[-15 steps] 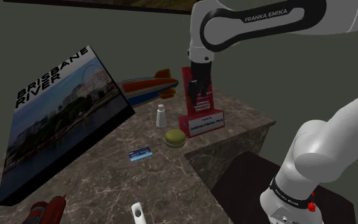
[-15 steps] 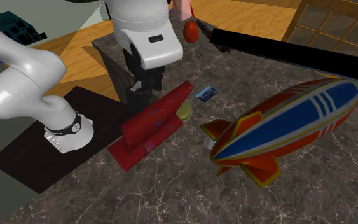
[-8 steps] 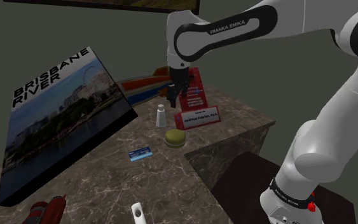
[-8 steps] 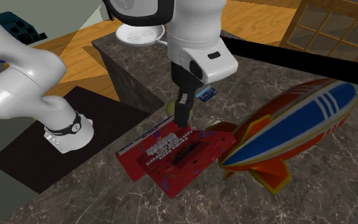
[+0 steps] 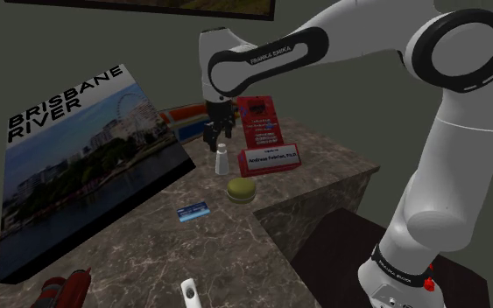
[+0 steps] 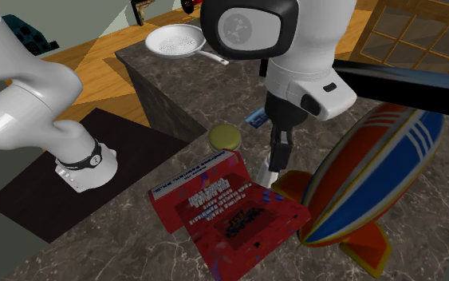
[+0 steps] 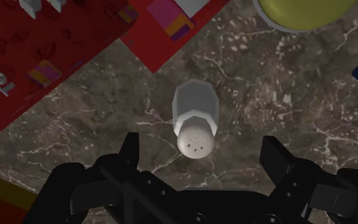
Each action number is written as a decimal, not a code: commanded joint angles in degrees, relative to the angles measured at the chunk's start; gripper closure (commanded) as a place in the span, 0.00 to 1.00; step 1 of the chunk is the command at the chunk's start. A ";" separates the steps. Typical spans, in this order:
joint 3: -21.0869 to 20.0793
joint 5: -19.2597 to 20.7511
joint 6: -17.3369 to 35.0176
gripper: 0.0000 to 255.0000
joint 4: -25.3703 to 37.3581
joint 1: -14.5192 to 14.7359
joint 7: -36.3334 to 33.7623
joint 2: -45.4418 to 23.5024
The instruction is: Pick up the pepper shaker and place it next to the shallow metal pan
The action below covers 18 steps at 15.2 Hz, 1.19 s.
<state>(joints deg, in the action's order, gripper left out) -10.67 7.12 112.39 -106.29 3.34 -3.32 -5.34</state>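
Note:
The pepper shaker (image 5: 221,159) is a small pale bottle with a rounded, holed cap, standing upright on the dark marble counter (image 5: 235,236). My gripper (image 5: 211,140) hangs just above it, open. In the wrist view the shaker (image 7: 195,118) stands between the two black fingers (image 7: 130,150), which are spread wide and do not touch it. In the second exterior view the gripper (image 6: 277,160) hides most of the shaker (image 6: 265,174). The shallow pan (image 6: 176,40), drawn pale with a handle, sits far away at the counter's other end.
A red plaque (image 5: 266,138) stands close beside the shaker and a striped toy blimp (image 6: 374,180) lies behind it. A yellow-green disc (image 5: 241,189) and a blue card (image 5: 193,211) lie toward the pan. A large "Brisbane River" book (image 5: 78,171) leans at the shoulder view's left.
The arm has swung to the shoulder view's left, from over the red plaque to above the shaker. The plaque has turned and the blimp has shifted. The fingers stayed open.

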 commanded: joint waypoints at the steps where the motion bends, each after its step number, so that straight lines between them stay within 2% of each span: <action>1: -0.03 0.37 1.14 0.00 -0.14 0.09 -0.21 -0.97; 6: 0.17 0.84 5.11 0.00 -2.89 -0.06 -0.52 -2.22; 14: 0.17 0.84 5.11 0.00 -2.89 -0.06 -0.53 -2.22; 15: 0.17 0.84 5.11 1.00 -2.89 -0.06 -0.53 -2.22; 18: 0.17 0.84 5.11 1.00 -2.88 -0.06 -0.52 -2.23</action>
<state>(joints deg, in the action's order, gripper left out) -10.50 7.96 117.51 -109.17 3.28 -3.85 -7.56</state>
